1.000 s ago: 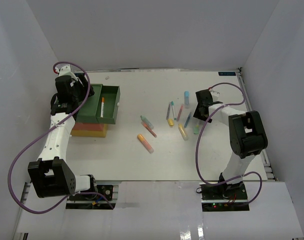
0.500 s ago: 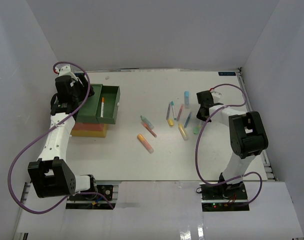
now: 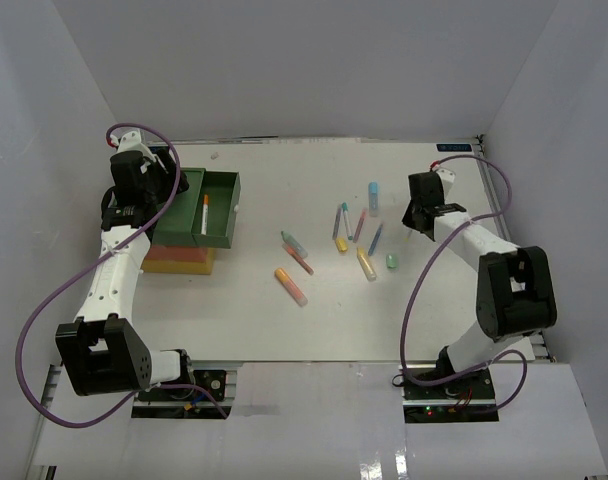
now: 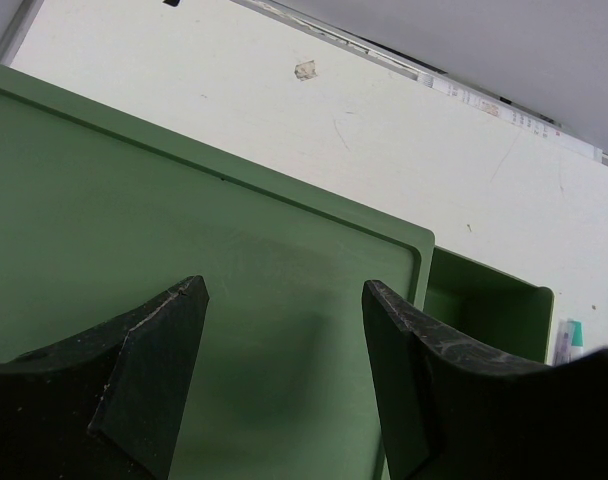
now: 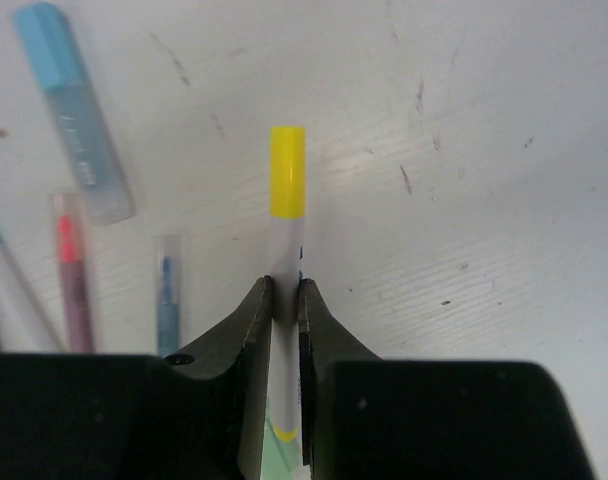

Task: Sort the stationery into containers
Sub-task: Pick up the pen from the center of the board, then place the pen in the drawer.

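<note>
We see the right claw (image 5: 285, 300) pressed together on a white pen with a yellow cap (image 5: 287, 185). The barrel is pinched between the two fingers and the cap sticks out past the tips, above the white bench (image 3: 284, 330). From above, this claw (image 3: 416, 218) hangs near the right edge of the bench, just to the right of the loose stationery. In its wrist view a light blue highlighter (image 5: 74, 130), a pink pen (image 5: 72, 280) and a slim blue pen (image 5: 167, 290) lie on the surface to the left of the held pen. Further toward the middle of the bench lie a teal and grey marker (image 3: 296, 250) and an orange and pink one (image 3: 290, 285), apart from each other. A small green cap (image 3: 392, 261) lies nearest the right arm. The left claw (image 4: 284, 290) is spread wide with nothing between its fingers, hovering over the flat green top of the containers (image 4: 134, 220). That stack stands by the left edge, green over red over a yellow bin (image 3: 179, 266). The green drawer (image 3: 224, 205) is pulled out toward the middle of the bench, and one orange and white pen (image 3: 204, 213) lies in it.
</note>
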